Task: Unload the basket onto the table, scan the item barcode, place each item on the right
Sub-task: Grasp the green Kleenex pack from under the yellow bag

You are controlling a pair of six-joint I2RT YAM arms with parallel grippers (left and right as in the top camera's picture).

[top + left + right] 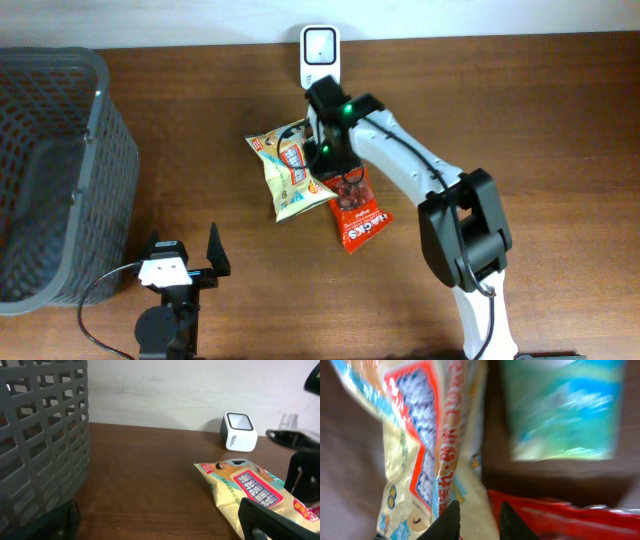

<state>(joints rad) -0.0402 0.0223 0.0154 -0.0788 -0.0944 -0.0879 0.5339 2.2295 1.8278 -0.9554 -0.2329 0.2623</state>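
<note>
A cream snack bag [285,170] [245,487] [420,435] lies on the brown table just in front of the white barcode scanner [320,52] [239,432]. A red snack bag [360,215] [560,520] lies against its right side. My right gripper [325,155] [481,522] is down on the cream bag's right edge, and its two black fingers are part open over the bag, not gripping it. My left gripper [185,262] [160,520] rests open near the front left of the table, holding nothing.
A tall grey mesh basket [100,130] [40,435] stands at the left edge of the table. A blurred teal shape [565,410] shows beyond the bags in the right wrist view. The wall runs right behind the scanner.
</note>
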